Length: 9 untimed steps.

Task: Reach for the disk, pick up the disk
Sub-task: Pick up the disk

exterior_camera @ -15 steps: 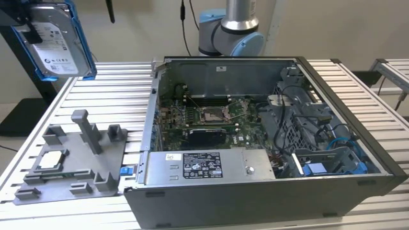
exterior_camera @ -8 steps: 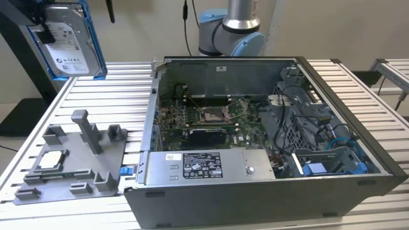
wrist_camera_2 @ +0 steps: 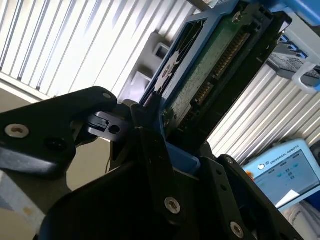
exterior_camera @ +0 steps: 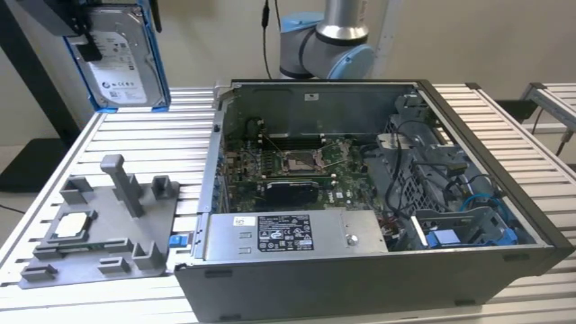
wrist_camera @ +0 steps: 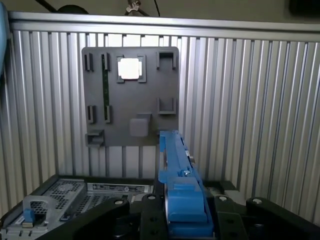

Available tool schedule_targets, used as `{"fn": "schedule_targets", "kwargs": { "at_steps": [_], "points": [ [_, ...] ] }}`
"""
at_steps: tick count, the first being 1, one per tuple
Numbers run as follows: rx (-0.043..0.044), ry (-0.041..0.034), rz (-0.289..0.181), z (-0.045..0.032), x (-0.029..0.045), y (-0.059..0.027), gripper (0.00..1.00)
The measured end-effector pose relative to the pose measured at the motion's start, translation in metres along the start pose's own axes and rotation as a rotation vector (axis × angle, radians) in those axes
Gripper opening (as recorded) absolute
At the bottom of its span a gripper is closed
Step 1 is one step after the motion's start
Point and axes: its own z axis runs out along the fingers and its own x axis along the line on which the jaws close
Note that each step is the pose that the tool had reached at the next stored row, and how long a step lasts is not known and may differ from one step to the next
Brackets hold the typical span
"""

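Note:
The disk (exterior_camera: 126,61) is a silver drive with a white label and bright blue rails. It hangs upright high above the slatted table at the exterior view's far left. My gripper (exterior_camera: 112,20) is shut on its upper end. In the second wrist view the disk (wrist_camera_2: 210,70) shows its green circuit side and connector, with the black fingers (wrist_camera_2: 150,145) clamped on its blue rail. In the first wrist view the disk (wrist_camera: 177,170) appears edge-on as a blue rail rising out of my gripper (wrist_camera: 182,220).
An open computer case (exterior_camera: 360,169) fills the middle of the slatted table (exterior_camera: 153,142). A grey tray (exterior_camera: 99,229) with a small square chip (exterior_camera: 72,226) lies at the exterior view's left, below the disk. The arm's base (exterior_camera: 324,47) stands behind the case.

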Motion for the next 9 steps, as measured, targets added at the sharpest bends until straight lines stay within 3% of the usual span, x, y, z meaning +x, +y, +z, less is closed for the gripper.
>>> {"fn": "schedule_targets", "kwargs": {
  "at_steps": [9],
  "points": [
    [-0.0007, 0.0000, 0.000, 0.0032, 0.0006, -0.0333, 0.00]
  ]
}}
